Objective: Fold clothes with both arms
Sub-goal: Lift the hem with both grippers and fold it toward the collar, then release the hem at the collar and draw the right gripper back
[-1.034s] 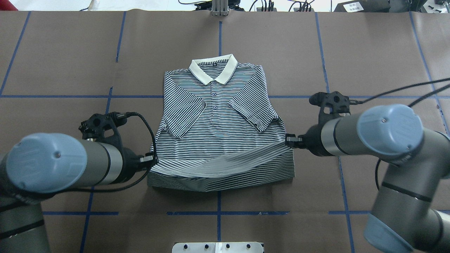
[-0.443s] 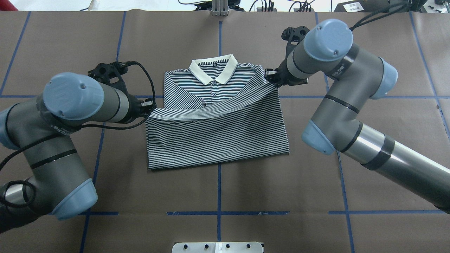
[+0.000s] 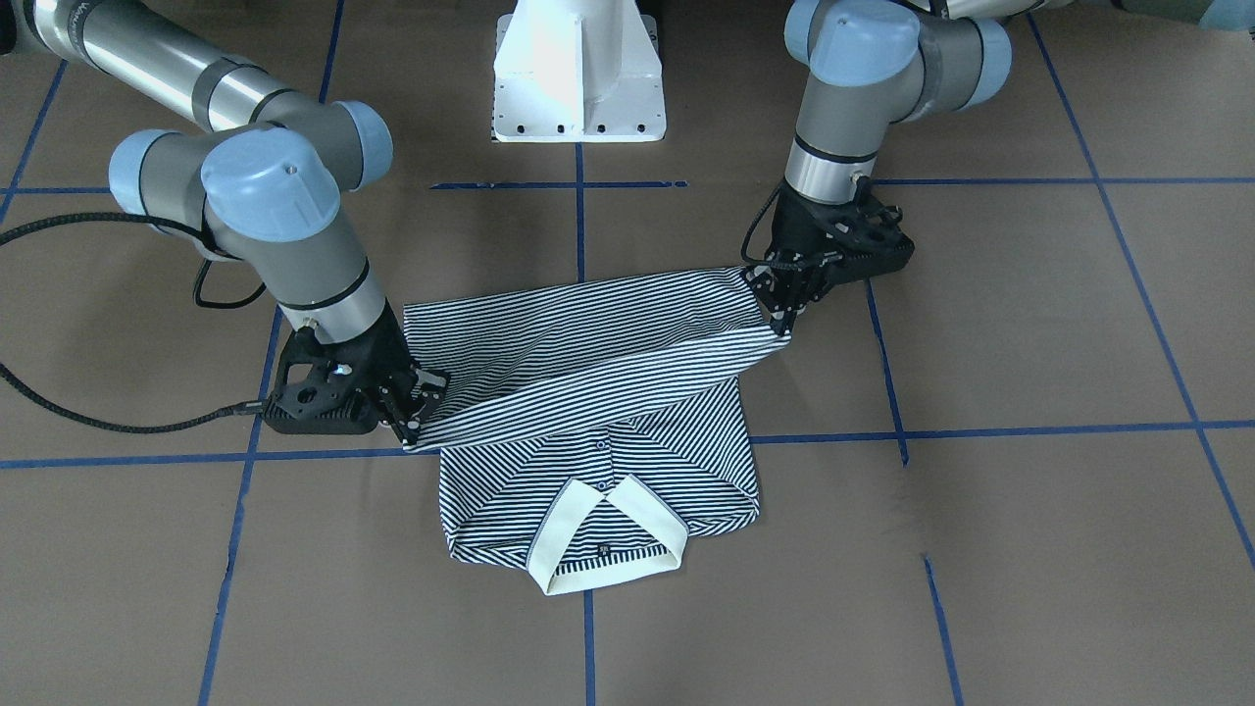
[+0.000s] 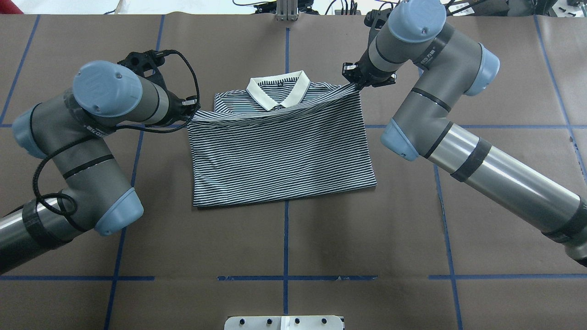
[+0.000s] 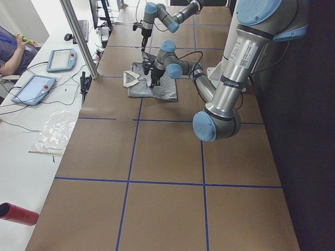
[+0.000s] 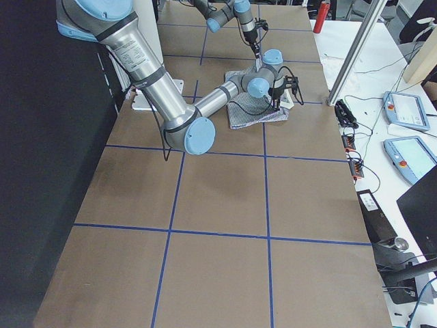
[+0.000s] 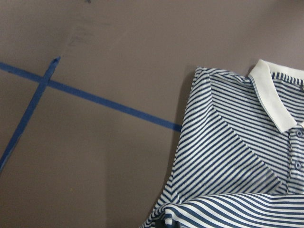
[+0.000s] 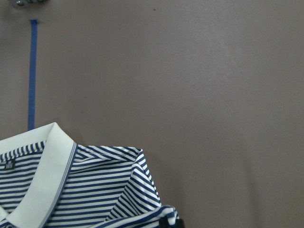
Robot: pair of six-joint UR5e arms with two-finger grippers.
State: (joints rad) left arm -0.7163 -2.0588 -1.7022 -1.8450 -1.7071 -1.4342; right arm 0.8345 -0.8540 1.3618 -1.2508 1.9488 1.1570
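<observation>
The striped polo shirt (image 4: 284, 156) lies flat on the brown table, its cream collar (image 4: 277, 89) at the far side. Its lower half is folded over the chest, with the hem edge stretched taut just below the collar. My left gripper (image 4: 190, 107) is shut on the hem's left corner. My right gripper (image 4: 353, 79) is shut on the hem's right corner, a little farther out. In the front-facing view the shirt (image 3: 588, 353) hangs between the left gripper (image 3: 784, 294) and the right gripper (image 3: 417, 412), slightly above the table. The wrist views show the shirt's shoulders (image 7: 228, 161) (image 8: 95, 190).
Blue tape lines (image 4: 286, 238) grid the brown table cover. The white pedestal base (image 3: 578, 69) stands at the robot's side. An aluminium post (image 4: 286, 9) rises at the far edge. Tablets (image 5: 31, 89) and cables lie on the white bench beyond.
Both grippers have carried the hem away from the robot, from the shirt's waist up to just below the collar. The fold now covers the sleeves.
</observation>
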